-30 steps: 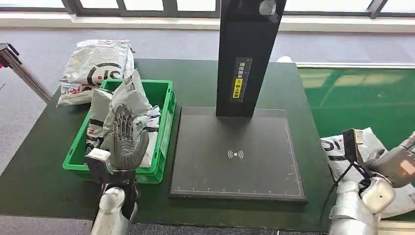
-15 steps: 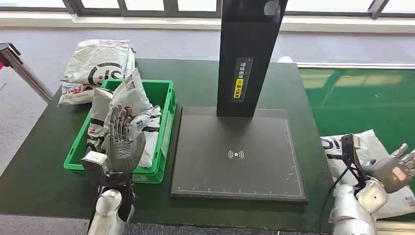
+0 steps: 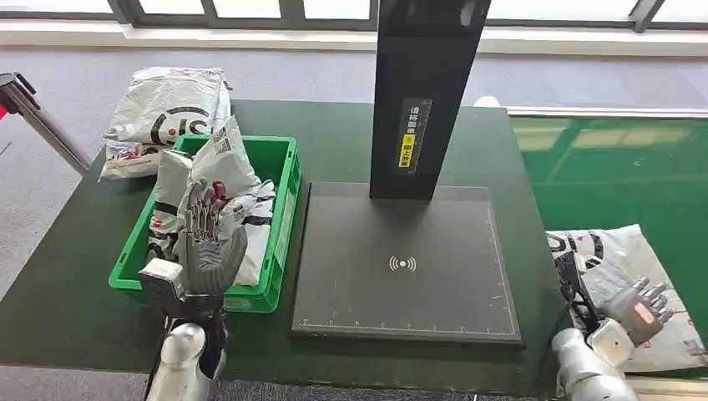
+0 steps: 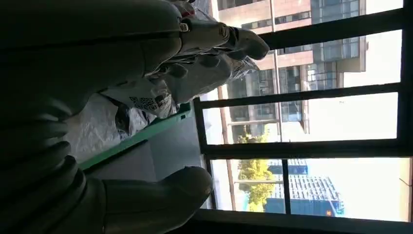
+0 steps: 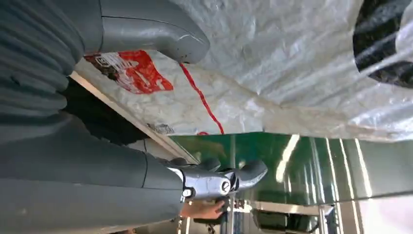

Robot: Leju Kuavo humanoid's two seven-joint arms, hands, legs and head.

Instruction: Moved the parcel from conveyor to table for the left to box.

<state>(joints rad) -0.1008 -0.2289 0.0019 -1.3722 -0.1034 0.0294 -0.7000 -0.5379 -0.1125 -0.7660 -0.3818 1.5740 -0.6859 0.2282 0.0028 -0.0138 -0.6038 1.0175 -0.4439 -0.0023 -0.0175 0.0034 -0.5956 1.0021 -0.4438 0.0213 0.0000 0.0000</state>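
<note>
**Q:** On the conveyor, where exactly is the parcel, and why is the hand there?

**A:** At about 4 o'clock in the head view, a white plastic parcel (image 3: 614, 259) lies flat on the green conveyor (image 3: 618, 167), just beside the dark table (image 3: 351, 142). The right hand (image 3: 641, 302) hovers over its near end, fingers spread and grasping nothing; I judge it is lining up to take hold.

**Q:** Which way does the parcel run?

**A:** Its long axis slants roughly from 10 o'clock to 4 o'clock, printed end towards the table.

**Q:** And the other hand?

**A:** The left hand (image 3: 206, 242) stands upright at 8 o'clock, fingers apart and empty, in front of a green crate (image 3: 282, 219) holding bagged parcels. It seems to wait by the black scanner pad (image 3: 407, 261), where the parcel should land.
</note>
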